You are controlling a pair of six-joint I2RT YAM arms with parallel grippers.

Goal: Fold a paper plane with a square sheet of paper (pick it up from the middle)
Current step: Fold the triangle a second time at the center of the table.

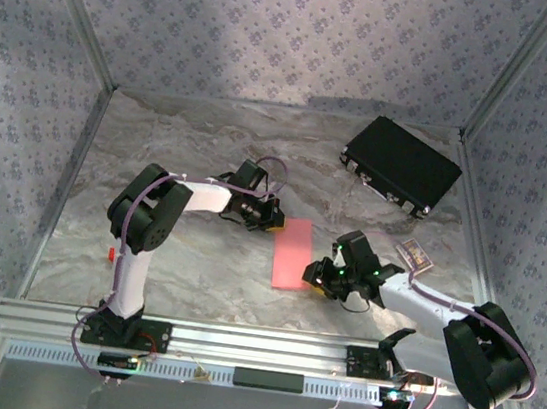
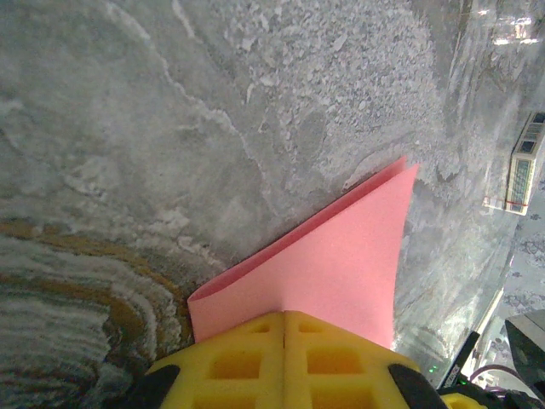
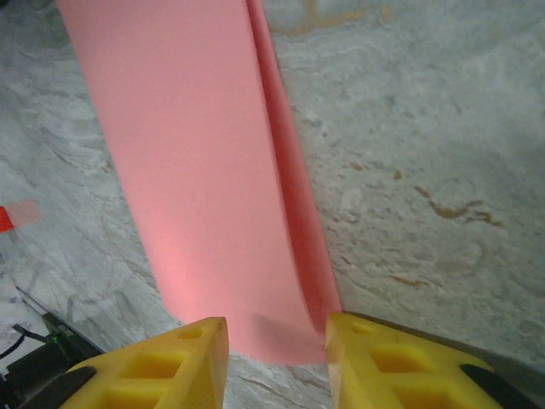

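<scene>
Top external: pink paper (image 1: 292, 254) folded to a narrow strip, lying mid table (image 1: 211, 146).
L gripper (image 1: 269, 222): at strip's far end; left wrist view shows yellow fingers (image 2: 247, 358) pressed tight together, pressing down on the paper.
R gripper (image 1: 316, 281): at strip's near end; jaws part open, straddling the paper (image 3: 213, 170); no grip seen.
Black case (image 1: 401, 166): far right, well apart from the paper.
</scene>
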